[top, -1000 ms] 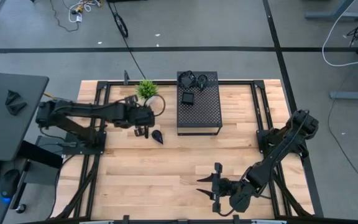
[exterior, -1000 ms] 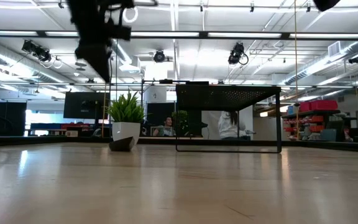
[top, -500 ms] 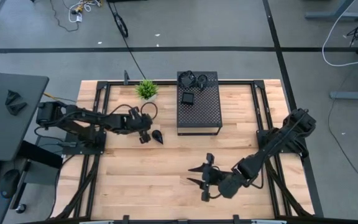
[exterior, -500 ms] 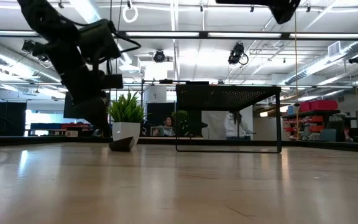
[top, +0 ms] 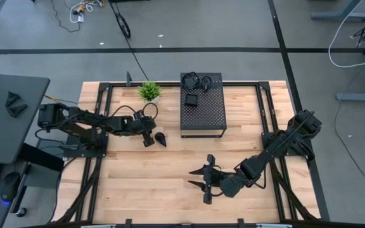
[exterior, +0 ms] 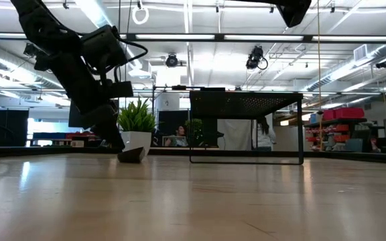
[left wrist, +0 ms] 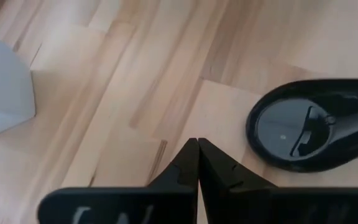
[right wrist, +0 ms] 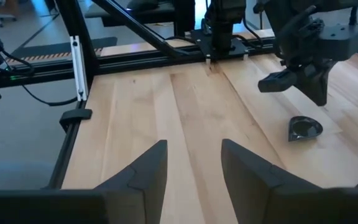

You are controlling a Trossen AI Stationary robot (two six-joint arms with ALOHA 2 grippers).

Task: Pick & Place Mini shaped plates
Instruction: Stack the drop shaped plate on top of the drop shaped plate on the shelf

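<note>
left gripper [left wrist: 197, 144] jaws closed, empty | right gripper [right wrist: 193, 163] jaws apart, empty

Perforated box [top: 203, 113] and plant [top: 149, 90] stand at table's back edge.

No readable text, label, brand, number or sign anywhere in these views.

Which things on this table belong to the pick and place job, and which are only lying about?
Belong to the job:
- teardrop plate on the wood
- plates on the box top
- left gripper, shut, beside the teardrop plate
- right gripper, open and empty

Only lying about:
- potted plant
- black perforated box
</note>
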